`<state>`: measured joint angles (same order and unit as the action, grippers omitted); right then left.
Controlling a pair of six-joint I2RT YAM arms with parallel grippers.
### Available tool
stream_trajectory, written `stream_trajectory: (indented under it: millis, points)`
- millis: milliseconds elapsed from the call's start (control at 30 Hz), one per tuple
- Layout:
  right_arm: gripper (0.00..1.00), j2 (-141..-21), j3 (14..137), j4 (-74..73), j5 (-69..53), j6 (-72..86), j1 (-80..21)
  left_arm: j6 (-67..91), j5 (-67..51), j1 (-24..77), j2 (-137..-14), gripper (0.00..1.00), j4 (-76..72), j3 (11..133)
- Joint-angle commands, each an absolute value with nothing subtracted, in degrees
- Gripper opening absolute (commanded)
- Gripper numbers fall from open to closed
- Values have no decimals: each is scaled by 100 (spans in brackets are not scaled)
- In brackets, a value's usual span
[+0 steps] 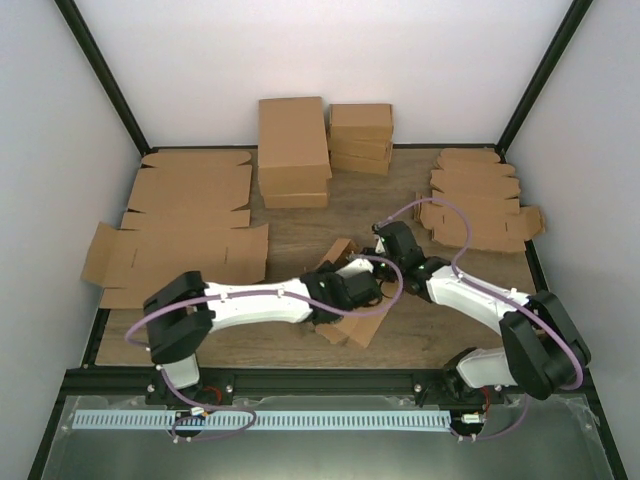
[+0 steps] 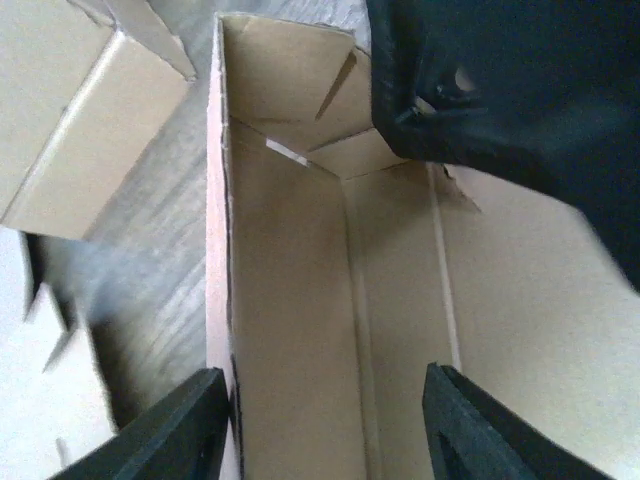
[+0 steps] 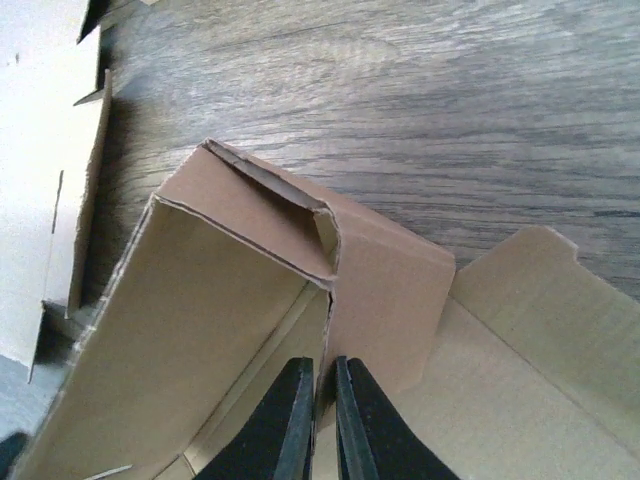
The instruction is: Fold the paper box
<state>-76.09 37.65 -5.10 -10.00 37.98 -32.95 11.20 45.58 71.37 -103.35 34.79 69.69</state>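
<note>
— Largest first?
— One table (image 1: 400, 200): dark wood, streaky grain, matte. Next, the big flat cardboard sheets (image 1: 190, 225) on its left side: at least two, overlapping, brown, notched and flapped along the edges. Exact count hard to tell.
— Arms?
— Two: the left arm (image 1: 250, 303) and the right arm (image 1: 470, 295). Smooth white links, black joints, one purple cable looped along each. Reaching in to the middle of the table.
— At the back?
— Two lots of folded boxes: a wide stack (image 1: 293, 150) and, just beside it to the right, a narrower stack (image 1: 360, 138). Plain brown, square-cornered. On the far right, one pile of small cut blanks (image 1: 480, 200), wavy outlines, number not countable.
— And the paper box?
— One paper box (image 2: 300, 300), mid-table, between the two wrists. Thin brown cardboard, fibrous cut edges, half raised into a long shallow trough: upright side walls, one end folded up, a broad flap lying flat on the wood alongside.
— Grippers?
— Two, black, matte. The left gripper (image 2: 320, 425): spread wide, one finger on either side of the trough's near end; touching the walls or not, cannot tell. The right gripper (image 3: 324, 385): nearly closed, pinching the thin edge of the raised end corner.
</note>
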Motion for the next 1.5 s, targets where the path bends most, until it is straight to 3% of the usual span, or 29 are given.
stream_trajectory:
  millis: [0, 267, 533, 600, 767, 1167, 1467]
  points:
    - [9, -7534, 4226, -613, -1281, 3574, -3305, 1001, 2613, 6523, -9852, 63, 3513, 6835]
    - [9, -7597, 4202, -621, -1204, 3513, -3307, 1079, 288, 5925, -8998, 92, 3242, 7031]
    - [9, -7543, 4009, -519, -1220, 3473, -3310, 1769, -968, 4873, -8246, 93, 2980, 6941]
    - [9, -7542, 3995, -531, -1231, 3456, -3305, 1901, -1120, 4531, -8131, 89, 2898, 6794]
    - [9, -7532, 4015, -536, -1238, 3425, -3310, 2193, -2120, 3642, -8234, 59, 2370, 6247]
    - [9, -7554, 3972, -449, -1483, 3445, -3306, 2188, -2736, 3524, -9154, 60, 1730, 6056]
    - [11, -7598, 3842, -363, -1529, 3418, -3305, 2223, -2852, 3529, -9595, 48, 1527, 6139]
